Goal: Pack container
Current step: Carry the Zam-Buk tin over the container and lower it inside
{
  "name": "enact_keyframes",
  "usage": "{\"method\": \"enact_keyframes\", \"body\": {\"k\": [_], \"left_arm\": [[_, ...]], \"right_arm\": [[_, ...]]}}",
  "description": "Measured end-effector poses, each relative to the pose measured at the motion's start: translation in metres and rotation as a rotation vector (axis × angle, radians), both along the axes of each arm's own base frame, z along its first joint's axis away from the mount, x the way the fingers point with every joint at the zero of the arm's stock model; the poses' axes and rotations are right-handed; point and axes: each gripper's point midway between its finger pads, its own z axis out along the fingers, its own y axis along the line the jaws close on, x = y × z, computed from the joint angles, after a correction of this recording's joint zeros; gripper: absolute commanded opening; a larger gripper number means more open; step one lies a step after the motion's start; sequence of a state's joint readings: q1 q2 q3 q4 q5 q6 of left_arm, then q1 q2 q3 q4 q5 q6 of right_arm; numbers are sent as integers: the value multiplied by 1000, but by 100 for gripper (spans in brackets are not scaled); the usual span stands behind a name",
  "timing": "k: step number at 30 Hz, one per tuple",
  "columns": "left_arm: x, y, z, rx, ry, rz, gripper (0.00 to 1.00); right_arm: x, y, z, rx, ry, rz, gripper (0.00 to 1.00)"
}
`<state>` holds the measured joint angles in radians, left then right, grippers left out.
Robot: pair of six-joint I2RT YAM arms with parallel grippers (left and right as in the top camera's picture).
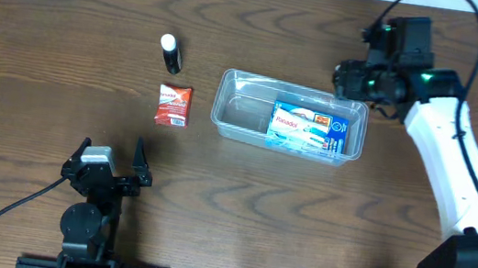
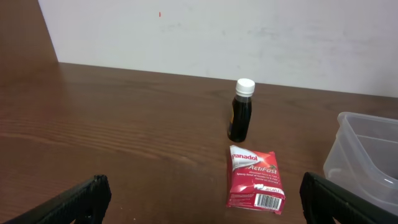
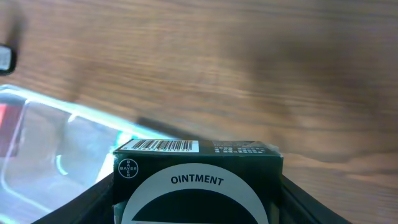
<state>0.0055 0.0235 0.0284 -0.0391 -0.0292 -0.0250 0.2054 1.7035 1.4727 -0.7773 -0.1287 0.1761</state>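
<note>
**A:** Container, clear shallow rectangular plastic tub [image 1: 240, 114], mid-surface: packed yet?

**B:** Partly. Two blue-and-white cardboard boxes [image 1: 309, 129] inside; one dark green ointment box [image 3: 199, 180] clamped between right fingers [image 3: 295, 205] near its far right corner.

**A:** Remaining?

**B:** One red foil sachet [image 1: 173, 105], one white-capped dark bottle [image 1: 170, 53], both on wooden surface [image 1: 48, 35] alongside. Left fingers [image 2: 68, 204] spread wide, empty.

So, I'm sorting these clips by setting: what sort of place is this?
Probably a robotics lab bench: a white robot arm over a wooden table, a plain white wall behind, and a red medicine pack beside a clear container.
</note>
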Motion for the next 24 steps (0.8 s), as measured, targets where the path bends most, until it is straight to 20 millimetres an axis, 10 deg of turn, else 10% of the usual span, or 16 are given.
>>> {"method": "enact_keyframes", "body": {"k": [10, 24], "left_arm": [[0, 0, 0, 0, 0, 0, 98], [0, 0, 0, 0, 0, 0, 98]], "right_arm": [[-28, 29, -11, -12, 95, 14, 68], [-47, 10, -31, -111, 177, -125, 68]]}}
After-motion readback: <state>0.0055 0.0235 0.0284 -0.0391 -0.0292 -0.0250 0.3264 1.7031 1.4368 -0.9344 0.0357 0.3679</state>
